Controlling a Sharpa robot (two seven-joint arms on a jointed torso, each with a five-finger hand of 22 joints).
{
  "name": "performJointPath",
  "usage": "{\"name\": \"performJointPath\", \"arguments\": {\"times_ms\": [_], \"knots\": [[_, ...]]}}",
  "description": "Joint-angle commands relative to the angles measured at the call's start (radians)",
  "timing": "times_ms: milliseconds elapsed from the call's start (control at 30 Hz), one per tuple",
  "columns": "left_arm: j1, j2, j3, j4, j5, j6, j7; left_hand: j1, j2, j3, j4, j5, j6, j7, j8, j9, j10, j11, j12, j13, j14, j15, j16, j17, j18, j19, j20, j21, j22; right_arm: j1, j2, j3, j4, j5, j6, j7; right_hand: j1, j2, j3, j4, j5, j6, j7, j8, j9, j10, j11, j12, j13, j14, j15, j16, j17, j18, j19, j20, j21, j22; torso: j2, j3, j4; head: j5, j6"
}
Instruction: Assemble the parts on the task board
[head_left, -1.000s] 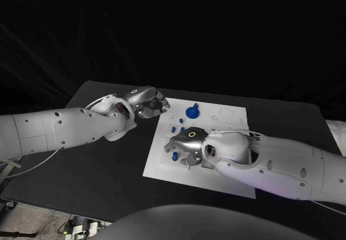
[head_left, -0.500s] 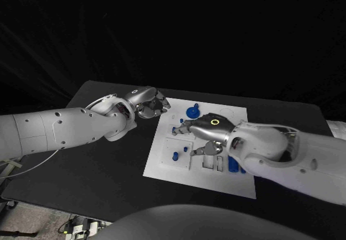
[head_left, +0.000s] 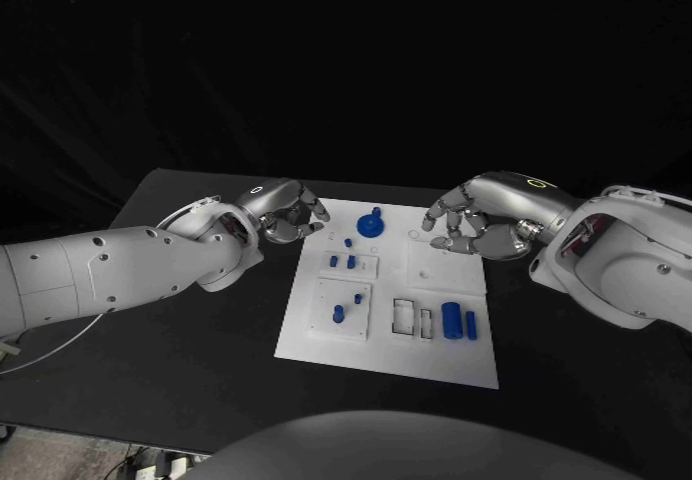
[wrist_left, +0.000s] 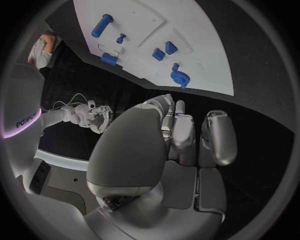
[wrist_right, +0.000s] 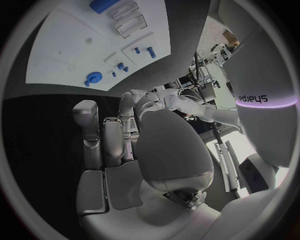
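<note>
Flat white rectangular task board (head_left: 447, 350) centred on black surface (head_left: 188, 340), small blue plastic parts (head_left: 451, 320) standing in it. Left hand (head_left: 287, 212) and right hand (head_left: 476, 222) flanking far edge, fingers curled in, holding nothing.

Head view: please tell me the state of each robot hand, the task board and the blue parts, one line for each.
Left robot hand: holds nothing, fingers curled in, at the board's far left corner.
Right robot hand: holds nothing, fingers apart, above the board's far right part.
Task board: flat on the table, untouched.
Blue gear: on the board, far end.
Blue cylinder: lying on the board, right side.
Small blue pegs: standing on the board.
</note>
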Motion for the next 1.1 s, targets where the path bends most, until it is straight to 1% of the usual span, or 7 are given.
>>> {"name": "performJointPath", "arguments": {"times_ms": [33,167,200,267,567,800,1100], "knots": [[-0.005,0.007,0.000,0.000,0.001,0.008,0.005,0.013,0.001,0.003,0.002,0.007,0.003,0.004,0.006,0.001,-0.001,0.004,0.006,-0.001,-0.006,-0.001,-0.006,-0.001,0.008,-0.001,0.008,-0.007,0.190,0.003,0.003,-0.003,-0.028,0.176,0.241,-0.228,-0.127,0.024,-0.040,0.013,-0.076,0.024,0.003,-0.002,-0.004,0.050,0.003,0.028,0.029,-0.038,0.004,-0.031,-0.055,0.032,-0.074,0.000,-0.111,0.066,-0.006,-0.0007,-0.0022,-0.025,0.000],[-0.008,0.009,0.000,0.005,0.001,0.010,0.003,0.013,0.001,0.003,0.002,0.007,0.004,0.004,0.007,0.002,0.000,0.004,0.006,-0.001,-0.006,-0.001,-0.006,-0.001,0.008,-0.001,0.008,-0.007,0.190,0.002,0.025,-0.006,-0.082,0.252,0.371,-0.362,-0.225,0.047,-0.077,0.003,-0.108,0.036,0.004,-0.027,-0.017,0.167,0.006,0.304,0.376,-0.038,0.003,-0.011,-0.022,0.039,-0.129,0.004,-0.170,0.057,-0.005,-0.0004,-0.0020,-0.054,0.000],[-0.009,0.009,0.000,0.006,0.001,0.009,0.003,0.013,0.002,0.003,0.003,0.007,0.005,0.005,0.007,0.002,0.001,0.004,0.007,-0.001,-0.006,-0.001,-0.007,-0.002,0.008,-0.001,0.008,-0.007,0.190,0.000,0.039,-0.007,-0.103,0.259,0.406,-0.398,-0.255,0.049,-0.091,0.002,-0.100,0.067,-0.005,-0.018,-0.006,0.311,-0.001,0.618,0.764,0.116,0.004,0.122,0.214,0.031,-0.096,0.001,-0.108,0.071,-0.005,-0.0005,-0.0024,-0.057,0.000],[-0.009,0.010,0.001,0.005,0.001,0.007,0.003,0.013,0.003,0.002,0.003,0.008,0.005,0.005,0.008,0.002,0.002,0.005,0.008,0.000,-0.006,-0.001,-0.007,-0.002,0.008,-0.001,0.008,-0.007,0.190,-0.004,0.054,-0.008,-0.124,0.260,0.437,-0.426,-0.307,0.069,-0.104,-0.013,-0.078,0.086,-0.018,-0.008,0.023,0.421,-0.007,0.827,1.045,0.216,0.004,0.192,0.360,0.008,0.005,-0.009,0.062,0.104,-0.006,-0.0007,-0.0021,-0.064,0.000],[-0.010,0.015,0.001,0.003,0.002,0.008,0.005,0.013,0.004,0.002,0.004,0.008,0.007,0.005,0.010,0.003,0.005,0.005,0.009,0.000,-0.007,0.000,-0.007,-0.001,0.008,-0.001,0.008,-0.007,0.190,-0.035,0.152,-0.009,-0.221,0.170,0.537,-0.501,-0.479,0.072,-0.161,0.013,-0.100,0.182,-0.039,0.018,0.090,0.421,-0.022,0.827,1.045,0.217,-0.025,0.192,0.362,-0.058,0.222,-0.029,0.444,0.189,-0.006,-0.0007,-0.0004,-0.072,0.000],[-0.010,0.011,0.001,0.007,0.003,0.006,0.007,0.013,0.005,0.002,0.004,0.009,0.008,0.005,0.011,0.004,0.007,0.005,0.011,0.000,-0.007,0.000,-0.006,-0.001,0.008,-0.001,0.008,-0.007,0.190,-0.060,0.213,-0.009,-0.272,0.128,0.601,-0.530,-0.495,0.061,-0.167,0.010,-0.144,0.183,-0.038,-0.013,0.076,0.421,-0.025,0.827,1.045,0.217,-0.030,0.192,0.362,-0.060,0.232,-0.036,0.463,0.192,-0.010,-0.0033,0.0023,-0.067,0.000],[-0.010,0.009,0.001,0.008,0.003,0.008,0.007,0.013,0.006,0.002,0.004,0.010,0.009,0.005,0.012,0.005,0.009,0.005,0.012,0.001,-0.007,0.000,-0.006,0.000,0.008,-0.001,0.009,-0.008,0.190,-0.076,0.256,-0.009,-0.312,0.132,0.615,-0.542,-0.469,0.059,-0.154,-0.018,-0.095,0.192,-0.036,-0.045,0.052,0.421,-0.024,0.827,1.045,0.217,-0.031,0.192,0.362,-0.057,0.225,-0.037,0.452,0.187,-0.012,-0.0060,0.0061,-0.073,0.000]]}}
